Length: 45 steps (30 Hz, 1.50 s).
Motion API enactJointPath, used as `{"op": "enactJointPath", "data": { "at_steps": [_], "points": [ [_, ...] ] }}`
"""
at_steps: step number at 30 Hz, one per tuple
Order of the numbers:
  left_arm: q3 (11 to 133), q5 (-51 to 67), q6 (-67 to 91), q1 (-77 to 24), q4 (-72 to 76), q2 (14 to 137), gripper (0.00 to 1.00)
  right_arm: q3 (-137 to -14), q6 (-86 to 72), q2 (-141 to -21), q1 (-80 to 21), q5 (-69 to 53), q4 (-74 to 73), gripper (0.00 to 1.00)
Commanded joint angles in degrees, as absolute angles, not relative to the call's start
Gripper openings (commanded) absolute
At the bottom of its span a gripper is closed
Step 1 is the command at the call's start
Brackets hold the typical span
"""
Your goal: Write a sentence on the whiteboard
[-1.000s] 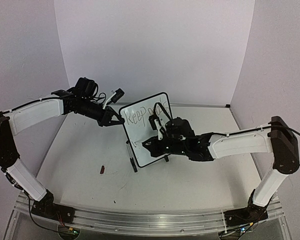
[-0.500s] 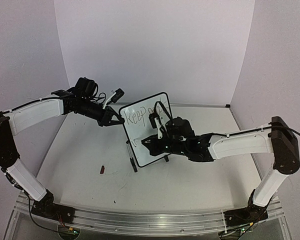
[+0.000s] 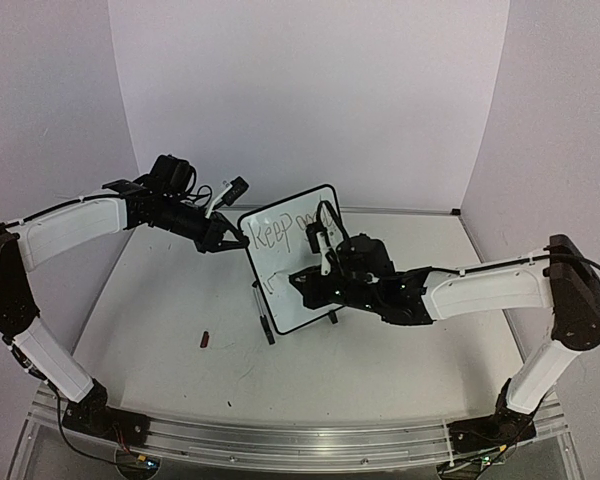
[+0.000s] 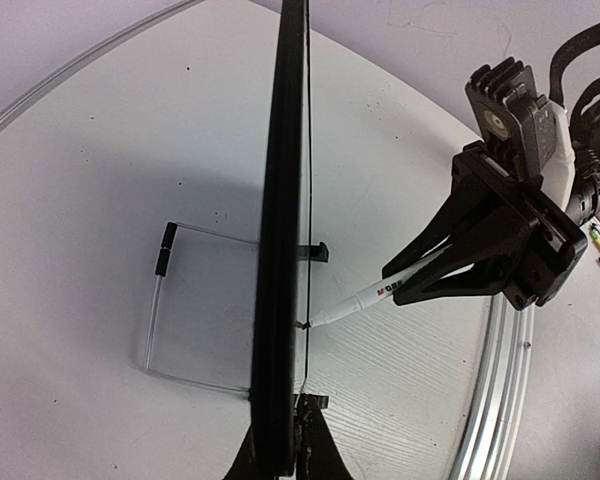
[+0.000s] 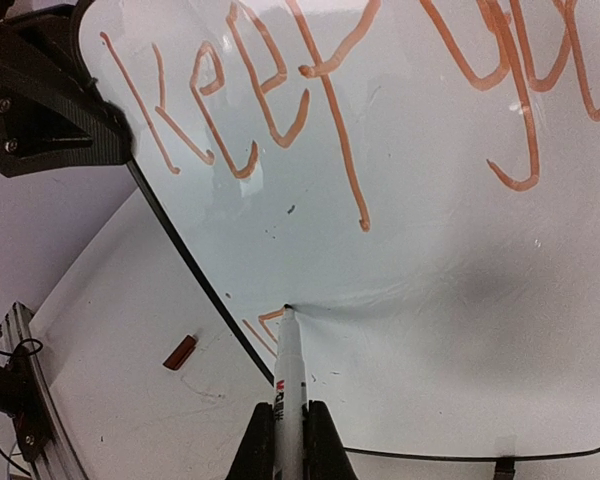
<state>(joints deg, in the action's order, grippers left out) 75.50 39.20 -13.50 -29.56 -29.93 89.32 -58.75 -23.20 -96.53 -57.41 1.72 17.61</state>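
The whiteboard (image 3: pixel 278 285) stands upright mid-table, edge-on in the left wrist view (image 4: pixel 280 200). My left gripper (image 3: pixel 228 240) is shut on its upper left edge (image 4: pixel 285 455). The sentence (image 5: pixel 240 110) so reads "Keep" plus a second word, in orange strokes. My right gripper (image 5: pixel 290 440) is shut on a white marker (image 5: pixel 289 375). The marker's tip touches the board face below "Keep", beside a short fresh stroke (image 5: pixel 265 325). From the left wrist view the marker (image 4: pixel 370 297) meets the board at a slant, the right gripper (image 4: pixel 395 285) behind it.
A small brown cap (image 3: pixel 206 340) lies on the table left of the board, also low in the right wrist view (image 5: pixel 180 352). A clear stand with a black foot (image 4: pixel 167 248) props the board from behind. The metal rail (image 3: pixel 280 445) runs along the near edge.
The right arm has shifted slightly, with the marker staying at the board. The left arm and the board have not moved.
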Motion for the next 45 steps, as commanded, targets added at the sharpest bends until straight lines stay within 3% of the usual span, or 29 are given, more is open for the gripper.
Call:
{"op": "enactJointPath", "data": {
  "at_steps": [1, 19, 33, 45],
  "points": [
    [75.1, 38.2, -15.0, -29.9, -30.6, 88.4, 0.0, -57.8, -24.3, -96.1, -56.9, 4.7, 18.6, 0.0],
    [75.1, 38.4, -14.9, -29.9, -30.5, 88.2, 0.0, -55.2, -25.6, -96.0, -56.8, 4.7, 17.4, 0.0],
    [75.0, 38.2, -15.0, -29.9, -30.5, 88.1, 0.0, -54.8, -22.2, -88.6, -56.6, -4.5, 16.2, 0.0],
    [75.0, 38.1, -14.9, -29.9, -30.6, 88.2, 0.0, -49.7, -24.2, -85.2, -47.4, -15.9, 19.1, 0.0]
  ]
}}
